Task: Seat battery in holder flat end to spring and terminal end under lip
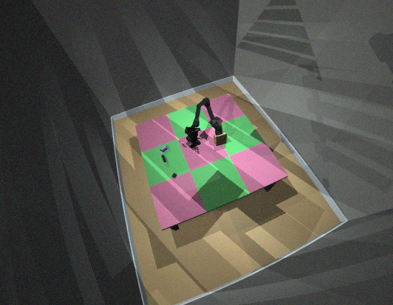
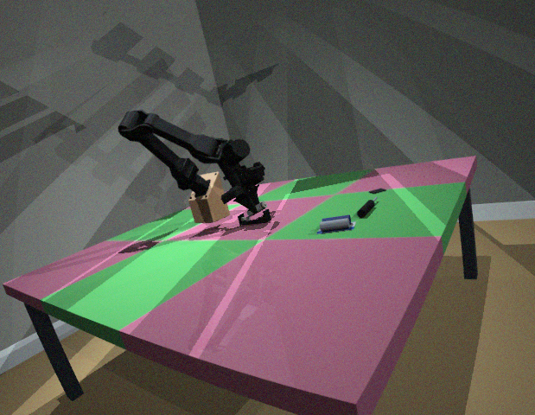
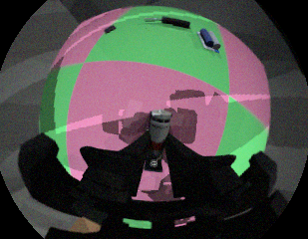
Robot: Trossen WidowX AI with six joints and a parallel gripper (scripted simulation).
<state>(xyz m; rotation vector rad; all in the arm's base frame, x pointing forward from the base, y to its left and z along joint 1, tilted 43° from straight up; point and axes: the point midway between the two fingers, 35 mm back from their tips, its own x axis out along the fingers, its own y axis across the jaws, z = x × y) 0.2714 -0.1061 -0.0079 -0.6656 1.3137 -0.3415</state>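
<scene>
The battery [image 2: 260, 206] [image 3: 159, 124], grey-white with dark bands and a red band, is between the fingertips. My gripper [image 3: 157, 134] is shut on it, low over the holder. The black holder [image 2: 257, 220] lies on the pink square under the fingers; in the wrist view, a small part of the holder [image 3: 153, 168] with a ring-like spring shows between the fingers. The battery looks tilted, one end higher than the other. The fingers hide much of the battery and holder, so I cannot tell whether they touch or where the lip is against the terminal end.
A wooden block [image 1: 219, 139] [image 2: 209, 207] stands beside the holder, at the arm's base. A blue-and-silver object [image 1: 164, 149] [image 2: 335, 222] [image 3: 208, 39], a black-handled tool [image 1: 163, 159] [image 2: 366, 208] [image 3: 175, 22] and a small black piece [image 1: 174, 175] [image 2: 377, 190] [image 3: 110, 29] lie on a green square.
</scene>
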